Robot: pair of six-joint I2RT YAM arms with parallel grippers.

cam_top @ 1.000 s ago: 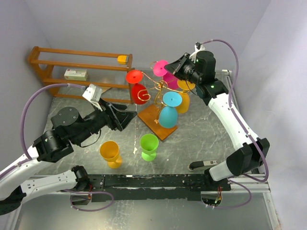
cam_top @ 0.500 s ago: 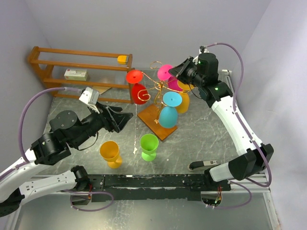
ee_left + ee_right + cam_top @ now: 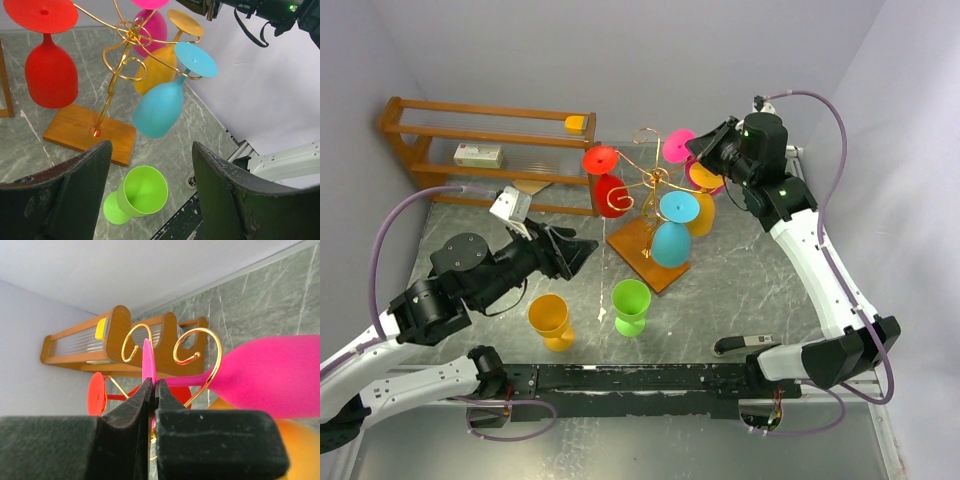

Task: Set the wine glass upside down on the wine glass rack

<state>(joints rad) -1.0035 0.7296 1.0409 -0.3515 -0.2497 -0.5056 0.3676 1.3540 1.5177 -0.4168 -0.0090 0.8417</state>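
Only close-up: pink glass between fingers

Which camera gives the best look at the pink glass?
The right wrist view: the pink glass shows bowl, stem and foot, the foot pinched edge-on in the right tool. The top view shows mostly its foot beside that tool; the left wrist view shows its bowl behind the gold rack, foot cropped.

— What is moving?
— The right gripper, pinching the foot of the bright pink plastic wine glass, is carrying it rightward across the thin gold wire rack.
— And the other arm?
— The left gripper is easing slightly back, leftward.
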